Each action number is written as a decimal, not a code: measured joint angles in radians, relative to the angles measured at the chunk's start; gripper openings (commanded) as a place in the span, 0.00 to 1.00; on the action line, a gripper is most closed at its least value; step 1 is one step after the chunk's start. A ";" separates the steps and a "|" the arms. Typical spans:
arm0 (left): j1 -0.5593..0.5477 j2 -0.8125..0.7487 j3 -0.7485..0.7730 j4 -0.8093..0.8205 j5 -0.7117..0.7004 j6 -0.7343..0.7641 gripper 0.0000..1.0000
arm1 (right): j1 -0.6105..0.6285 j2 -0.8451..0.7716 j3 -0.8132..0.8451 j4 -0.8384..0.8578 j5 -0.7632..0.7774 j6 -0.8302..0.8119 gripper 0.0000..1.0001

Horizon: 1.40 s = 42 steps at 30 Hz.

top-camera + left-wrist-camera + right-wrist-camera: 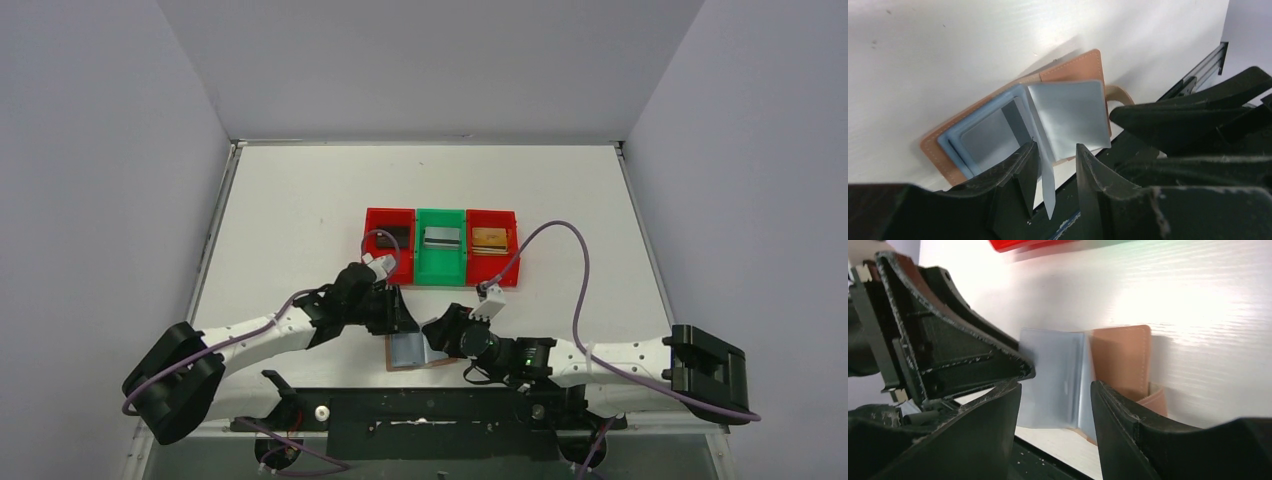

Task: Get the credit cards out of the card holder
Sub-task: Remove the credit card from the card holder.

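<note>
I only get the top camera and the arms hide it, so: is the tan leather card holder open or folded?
Observer: Open. The left wrist view shows the tan leather card holder spread on the white table, grey-blue sleeves up.
Operator: Is anything gripped on the left?
Observer: The left tool has its jaws apart, with one thin grey-blue leaf edge-on between them.
Operator: And the right?
Observer: The right tool is open too, facing a raised grey-blue sleeve.

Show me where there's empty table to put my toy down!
Bare table lies behind the three bins, and to their left and right. It's crowded at the near edge, where the left end effector and right end effector meet at the card holder.
</note>
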 measured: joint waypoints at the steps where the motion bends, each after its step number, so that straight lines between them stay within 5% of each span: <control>1: -0.002 0.011 0.000 0.005 0.020 0.000 0.34 | 0.000 -0.006 0.000 -0.027 0.013 0.017 0.53; 17: -0.084 0.089 0.035 0.069 0.092 -0.044 0.35 | 0.002 -0.136 -0.033 -0.233 0.126 0.225 0.57; 29: -0.192 0.342 0.102 0.185 0.044 -0.093 0.46 | 0.018 -0.204 -0.040 -0.395 0.191 0.370 0.56; 42: -0.217 0.204 0.102 0.101 -0.094 -0.089 0.44 | 0.025 -0.242 -0.042 -0.401 0.204 0.358 0.26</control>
